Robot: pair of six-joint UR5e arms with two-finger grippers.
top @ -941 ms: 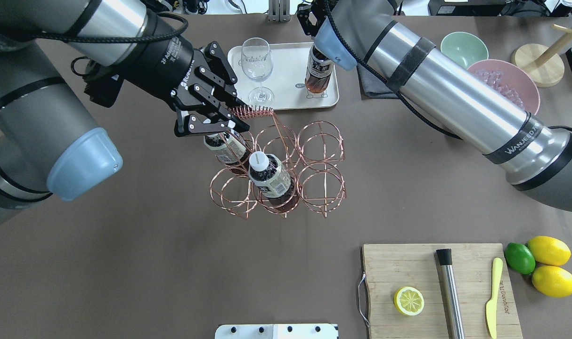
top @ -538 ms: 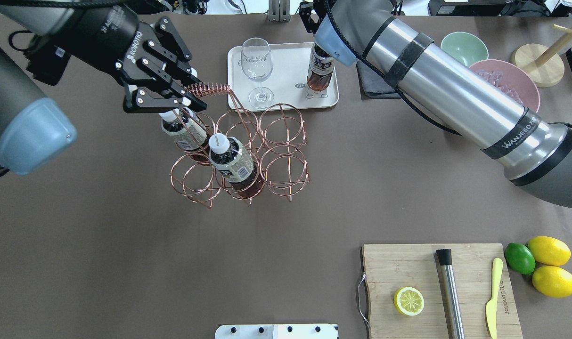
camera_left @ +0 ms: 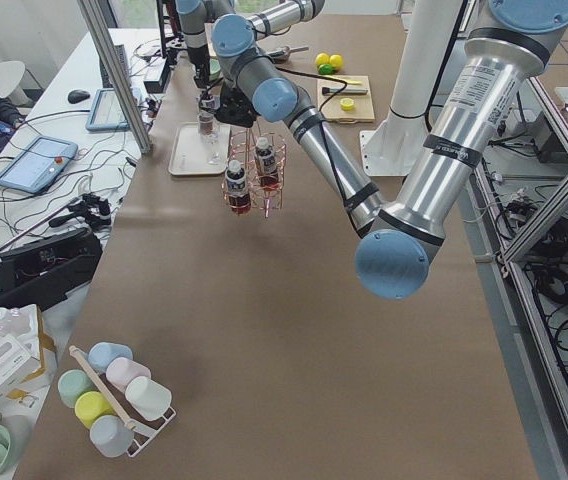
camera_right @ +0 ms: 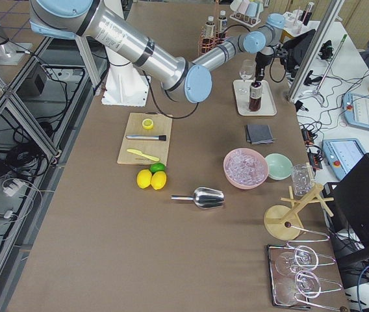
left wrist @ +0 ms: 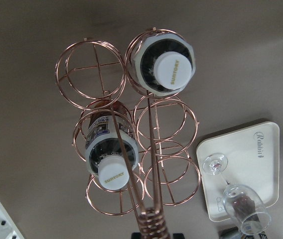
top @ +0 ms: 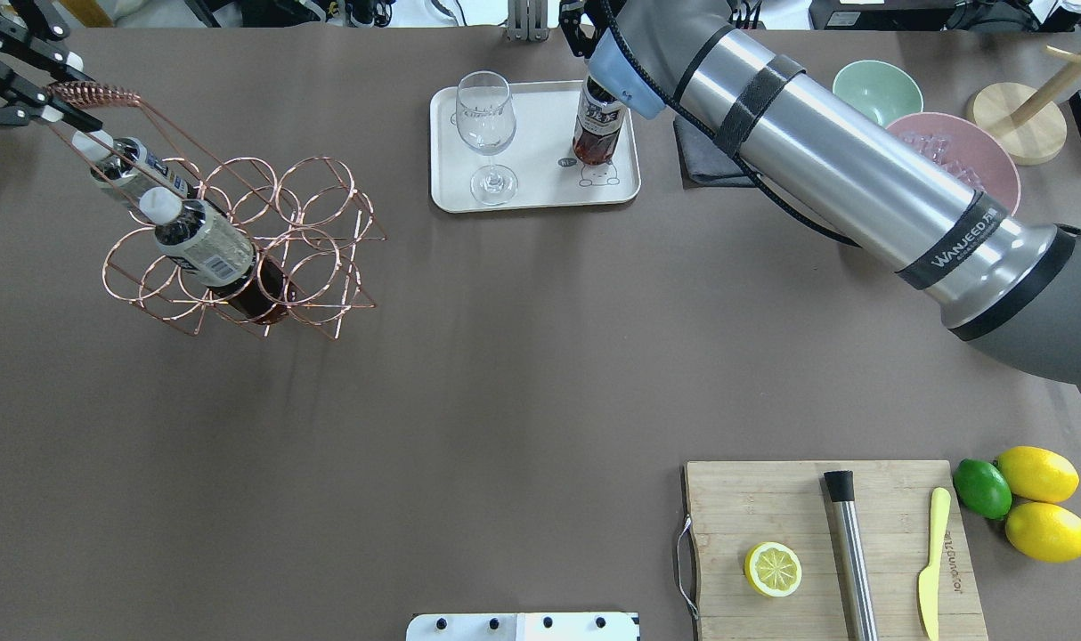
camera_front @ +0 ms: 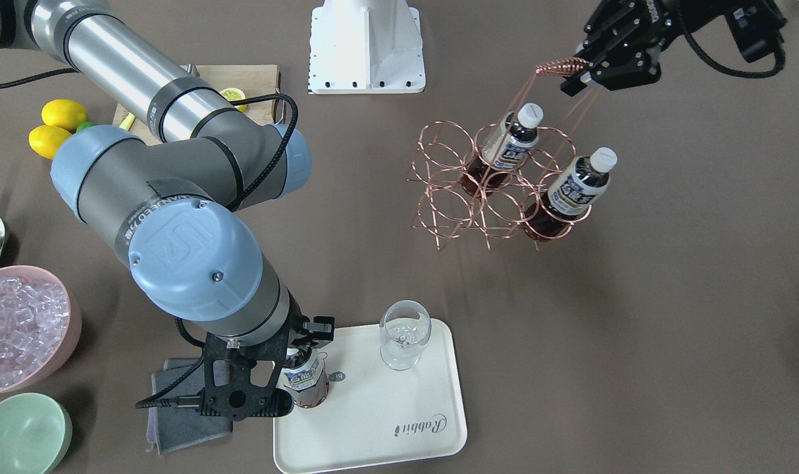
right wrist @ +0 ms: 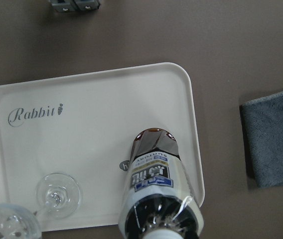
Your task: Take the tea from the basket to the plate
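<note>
- Tea bottles: 3, all alike. One tea [camera_front: 305, 383] stands on the plate [camera_front: 386, 415], directly under the right claw [camera_front: 306, 352].
- The other two, bottle A [camera_front: 513, 141] and bottle B [camera_front: 574, 187], sit in the basket [camera_front: 485, 192], below the left claw [camera_front: 578, 71].
- Basket: 1, with six round rings. Two rings hold one bottle each. B is in a corner ring and A is in a middle ring of the other row.
- Plate: 1, cream, with "Rabbit" script.
- Stemmed glass [camera_front: 405, 334]: 1, on the plate just beside the right claw, apart from the tea.
- Bowls: 2. The pink bowl [camera_front: 72, 316] holds ice and the green bowl [camera_front: 21, 431] sits next to it. Both are on the far side of the right claw from the left claw.
- Lemons [camera_front: 62, 113]: 2 whole. Lime [camera_front: 85, 124]: 1. All are well away from both claws.
- Left claw: fingers pinched narrow on the coiled handle [camera_front: 559, 66] at the basket's top.
- Right claw: points down over the tea's cap. Its fingers are hidden by the wrist and the bottle, so I cannot tell whether it is wide or clamped.
- The two claws are well apart.
</note>
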